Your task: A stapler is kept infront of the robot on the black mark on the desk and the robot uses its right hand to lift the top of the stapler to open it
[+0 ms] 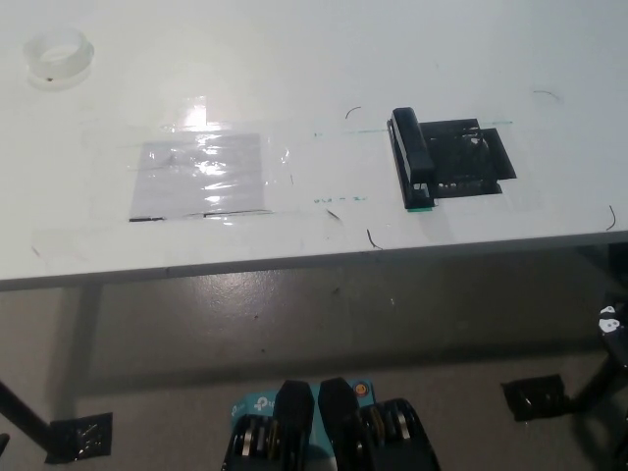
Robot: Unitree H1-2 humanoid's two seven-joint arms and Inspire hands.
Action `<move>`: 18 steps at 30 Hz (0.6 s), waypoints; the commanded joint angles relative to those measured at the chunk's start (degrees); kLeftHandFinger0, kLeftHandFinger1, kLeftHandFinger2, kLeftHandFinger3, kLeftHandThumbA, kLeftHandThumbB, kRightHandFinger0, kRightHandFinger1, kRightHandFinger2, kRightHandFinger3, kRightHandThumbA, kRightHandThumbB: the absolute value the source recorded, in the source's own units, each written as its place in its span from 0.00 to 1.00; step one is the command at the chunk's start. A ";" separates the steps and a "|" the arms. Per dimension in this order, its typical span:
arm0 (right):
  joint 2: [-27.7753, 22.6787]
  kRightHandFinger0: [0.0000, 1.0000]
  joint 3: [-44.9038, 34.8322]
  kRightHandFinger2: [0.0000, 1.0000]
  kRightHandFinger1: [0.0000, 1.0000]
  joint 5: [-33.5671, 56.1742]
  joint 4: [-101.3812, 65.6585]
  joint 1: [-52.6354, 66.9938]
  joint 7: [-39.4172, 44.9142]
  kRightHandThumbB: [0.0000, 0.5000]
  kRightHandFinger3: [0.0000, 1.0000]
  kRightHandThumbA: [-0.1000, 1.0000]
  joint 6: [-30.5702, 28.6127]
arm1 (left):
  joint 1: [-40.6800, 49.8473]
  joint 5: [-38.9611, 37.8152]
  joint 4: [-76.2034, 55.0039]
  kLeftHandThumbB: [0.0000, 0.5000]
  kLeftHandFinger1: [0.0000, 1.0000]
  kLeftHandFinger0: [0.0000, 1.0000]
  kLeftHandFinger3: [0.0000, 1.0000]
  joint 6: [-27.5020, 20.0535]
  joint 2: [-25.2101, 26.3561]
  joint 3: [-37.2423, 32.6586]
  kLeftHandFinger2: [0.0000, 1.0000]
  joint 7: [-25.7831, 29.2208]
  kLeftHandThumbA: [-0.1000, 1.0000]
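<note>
tape roll: clear plastic ring (57,56), far left corner of desk
taped sheet: grey rectangular patch under shiny clear film (201,177), mid-left of desk
desk: white flat top (294,59)
floor: grey, black tape pieces (78,437) by desk legs

Lighting: bright, overhead. Glare: white patches on the taped plastic sheet (201,175) and just around it. Shadow: dim floor beneath the desk edge. Sharpness: soft, slightly grainy overall.
</note>
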 commanded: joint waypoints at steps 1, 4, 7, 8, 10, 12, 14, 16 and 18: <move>0.21 0.38 -0.87 0.48 0.38 -0.62 -0.73 -1.68 1.48 0.07 0.65 0.58 -0.66 | -0.33 -0.23 -1.40 0.43 0.52 0.48 0.84 -0.60 1.85 0.25 0.65 0.22 1.00; 0.36 0.39 -1.00 0.49 0.40 -0.80 -1.10 -1.56 1.52 0.10 0.64 0.58 -0.21 | -0.39 0.06 -1.24 0.41 0.52 0.47 0.82 -0.82 1.89 0.17 0.64 0.33 1.00; 0.39 0.39 -1.12 0.49 0.40 -0.89 -0.98 -1.65 1.71 0.07 0.64 0.57 -0.43 | -0.42 -0.08 -1.22 0.42 0.52 0.48 0.82 -0.93 1.86 0.21 0.64 0.26 1.00; 0.38 0.39 -1.18 0.48 0.39 -1.00 -0.63 -1.79 1.70 0.06 0.64 0.56 -0.75 | -0.46 -0.18 -0.98 0.42 0.53 0.50 0.83 -0.93 1.93 0.24 0.66 0.17 1.00; 0.39 0.39 -1.25 0.48 0.39 -0.95 -0.67 -1.78 1.94 0.06 0.64 0.56 -0.52 | -0.46 0.05 -0.79 0.43 0.53 0.50 0.84 -1.25 1.99 0.19 0.66 0.21 1.00; 0.41 0.38 -1.42 0.48 0.39 -0.87 -0.61 -1.78 2.14 0.06 0.65 0.56 -0.34 | -0.44 -0.21 -0.81 0.42 0.55 0.50 0.87 -1.15 2.01 0.26 0.66 0.05 1.00; 0.42 0.39 -1.49 0.49 0.40 -0.85 -0.69 -1.71 2.31 0.05 0.65 0.56 -0.49 | -0.37 -0.43 -1.18 0.41 0.55 0.50 0.87 -0.75 1.96 0.35 0.66 0.05 1.00; 0.65 0.38 -1.69 0.49 0.39 -0.63 -1.24 -1.63 2.26 0.03 0.66 0.52 -0.07 | -0.32 -0.53 -1.35 0.43 0.55 0.49 0.87 -0.66 1.99 0.35 0.69 -0.05 1.00; 0.60 0.38 -1.62 0.49 0.39 -1.16 -1.46 -1.62 2.12 0.01 0.66 0.52 0.40 | -0.32 -0.43 -1.33 0.43 0.55 0.48 0.86 -0.76 1.98 0.36 0.69 0.03 1.00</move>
